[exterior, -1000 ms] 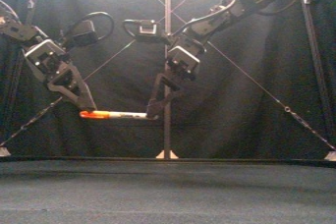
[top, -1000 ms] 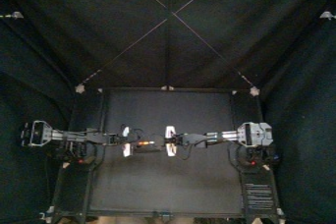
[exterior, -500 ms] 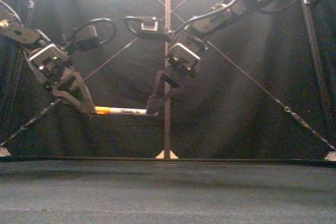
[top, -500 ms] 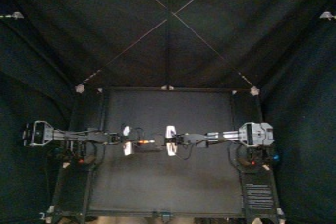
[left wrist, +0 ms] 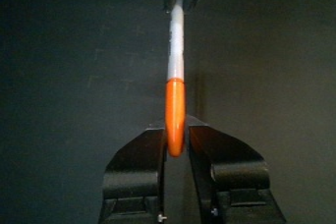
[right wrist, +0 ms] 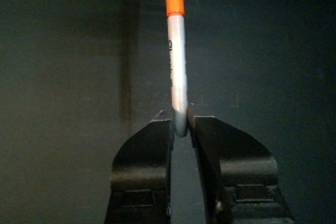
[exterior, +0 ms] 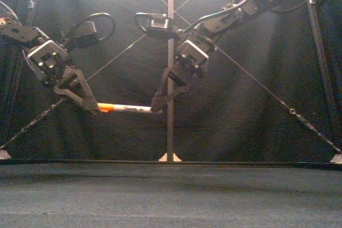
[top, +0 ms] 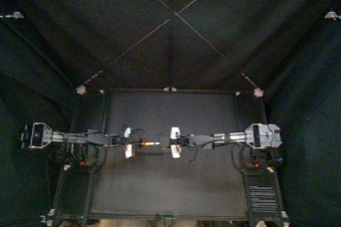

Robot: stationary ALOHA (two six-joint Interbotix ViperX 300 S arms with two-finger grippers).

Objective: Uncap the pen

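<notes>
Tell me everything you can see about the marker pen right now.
The marker pen has an orange cap and a pale white-grey barrel, smooth like plastic. It lies level in the air above the table, held at both ends: the left hand is shut on the cap end, the right hand on the barrel end. No gap shows between them, so the cap looks still on.

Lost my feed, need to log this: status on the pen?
Left gripper shut on orange cap; right gripper shut on barrel. Pen level, held above table, cap not yet off. Nothing in the way.
</notes>
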